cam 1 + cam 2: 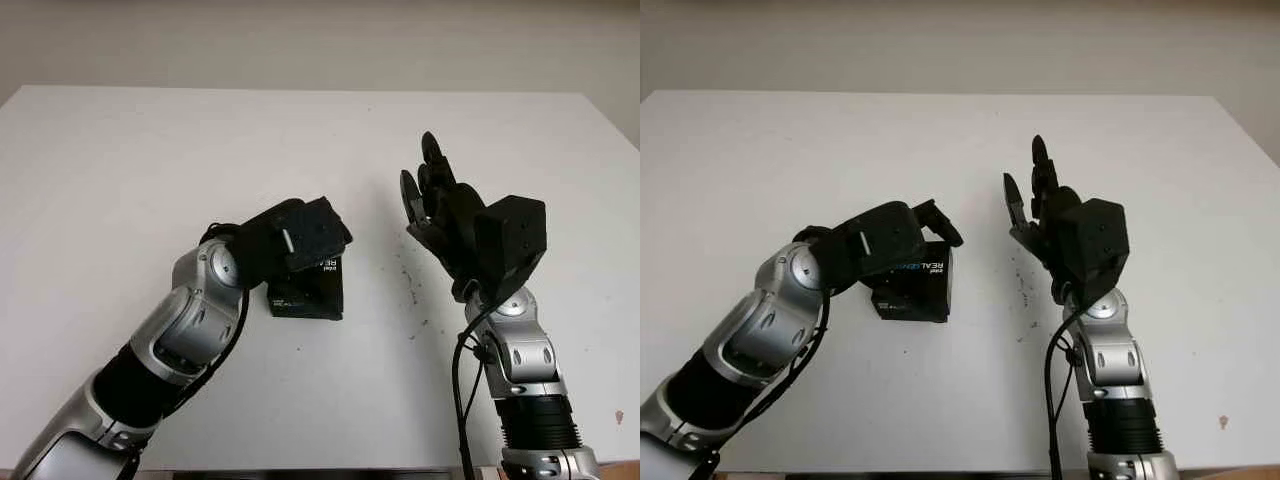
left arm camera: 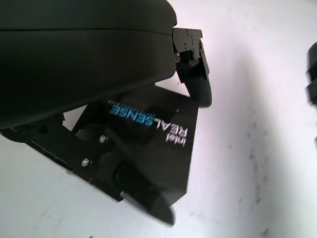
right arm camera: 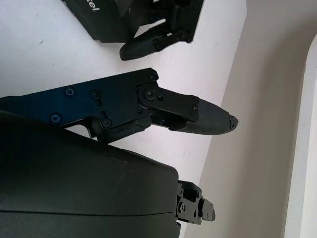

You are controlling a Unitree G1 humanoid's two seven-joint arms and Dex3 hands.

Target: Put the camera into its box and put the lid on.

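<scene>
Your black box (image 1: 915,285) — flat, matte, rectangular, printed "intel REALSENSE" in white and blue — lies on the white desk (image 1: 120,170) near its middle. Your left hand (image 1: 300,235) sits on top of the box, its hard black shell covering the near part; 1 finger (image 2: 198,79) curls past the box's far edge and another (image 2: 143,191) along its side, but it does not grip the box. Whether the lid is seated you cannot tell. Right of the box, your right hand (image 1: 440,215) is raised above the desk, open, holding nothing.
</scene>
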